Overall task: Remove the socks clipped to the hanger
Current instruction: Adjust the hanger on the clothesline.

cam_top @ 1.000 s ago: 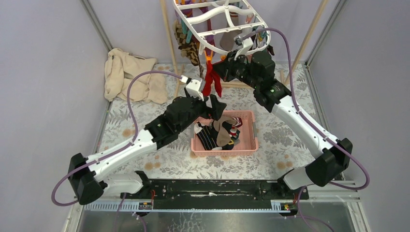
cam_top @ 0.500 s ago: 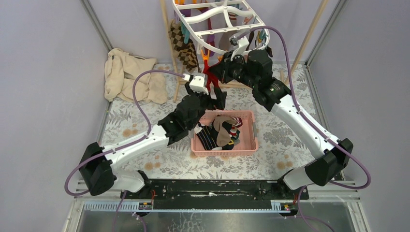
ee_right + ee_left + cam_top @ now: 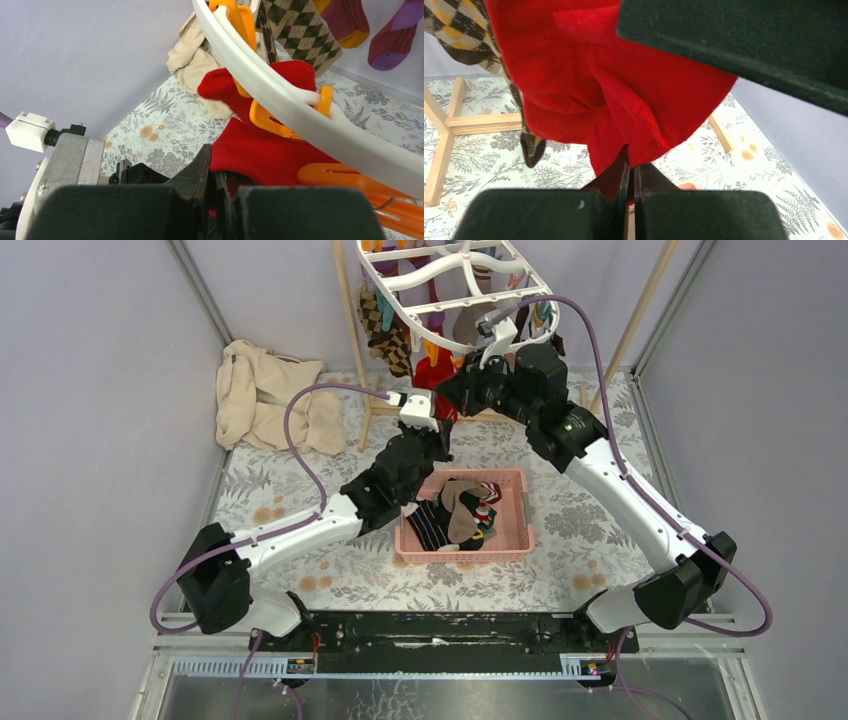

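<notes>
The white oval hanger [image 3: 450, 282] hangs at the back with several socks clipped round its rim. A red sock [image 3: 436, 372] hangs from an orange clip [image 3: 270, 120] under the near rim [image 3: 280, 100]. My right gripper [image 3: 450, 388] [image 3: 216, 175] is shut on the upper part of this red sock [image 3: 260, 150], just below the clip. My left gripper [image 3: 437, 422] [image 3: 631, 167] is shut on the lower edge of the same red sock [image 3: 624, 100]. A brown argyle sock [image 3: 459, 30] [image 3: 295, 30] hangs beside it.
A pink slotted basket [image 3: 515, 530] holding several loose socks sits on the floral table below the grippers. A beige cloth [image 3: 265, 395] lies at the back left. Wooden poles [image 3: 350, 320] of the frame stand behind, with their foot [image 3: 454, 120] on the table.
My left arm moved from over the basket towards the hanger and its open jaws closed on the red sock's lower edge. The right arm stayed in place.
</notes>
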`<state>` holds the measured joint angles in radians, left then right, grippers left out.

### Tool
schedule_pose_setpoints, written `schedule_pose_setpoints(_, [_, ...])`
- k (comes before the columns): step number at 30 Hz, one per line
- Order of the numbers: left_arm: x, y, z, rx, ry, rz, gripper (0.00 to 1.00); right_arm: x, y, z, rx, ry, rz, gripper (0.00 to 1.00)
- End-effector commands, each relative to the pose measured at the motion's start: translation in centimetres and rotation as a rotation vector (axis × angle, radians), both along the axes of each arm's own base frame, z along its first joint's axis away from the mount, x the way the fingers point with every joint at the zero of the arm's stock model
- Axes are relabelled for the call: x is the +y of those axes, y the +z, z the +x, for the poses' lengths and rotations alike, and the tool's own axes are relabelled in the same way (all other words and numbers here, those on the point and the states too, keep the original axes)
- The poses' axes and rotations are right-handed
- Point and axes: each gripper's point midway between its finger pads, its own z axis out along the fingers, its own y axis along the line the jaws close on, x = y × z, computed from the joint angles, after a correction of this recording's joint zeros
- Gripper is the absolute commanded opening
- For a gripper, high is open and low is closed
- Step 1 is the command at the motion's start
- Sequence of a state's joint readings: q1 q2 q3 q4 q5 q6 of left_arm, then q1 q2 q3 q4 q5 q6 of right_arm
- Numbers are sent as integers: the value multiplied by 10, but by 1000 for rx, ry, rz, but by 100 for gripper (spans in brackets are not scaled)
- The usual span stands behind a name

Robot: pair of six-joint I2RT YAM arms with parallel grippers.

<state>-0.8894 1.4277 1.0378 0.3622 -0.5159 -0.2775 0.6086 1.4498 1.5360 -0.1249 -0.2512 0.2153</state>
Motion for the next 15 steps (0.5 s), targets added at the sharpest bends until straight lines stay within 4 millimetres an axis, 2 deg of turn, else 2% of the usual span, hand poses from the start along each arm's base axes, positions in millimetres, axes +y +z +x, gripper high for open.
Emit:
schedule_pose_setpoints(1, [10,38,-1,-73,39,-83,0,-4,29,-15,-82,14,32,15])
schedule_pose_setpoints(5, [16,39,0,-69,46,-78,0,-10,21,-15,-75,-7,15,33])
schedule_pose_setpoints(8, [19,38,3,-64,50,-78,0,-19,14,-16,-63,-44,1,54])
schedule_pose_setpoints(11, [21,36,6,-59,47,-76,0,-34,7,-16,-55,-112,-22,65])
schedule_pose_setpoints(15, [23,32,12,-43,48,-73,0,-65,-2,-14,-51,-250,-45,76])
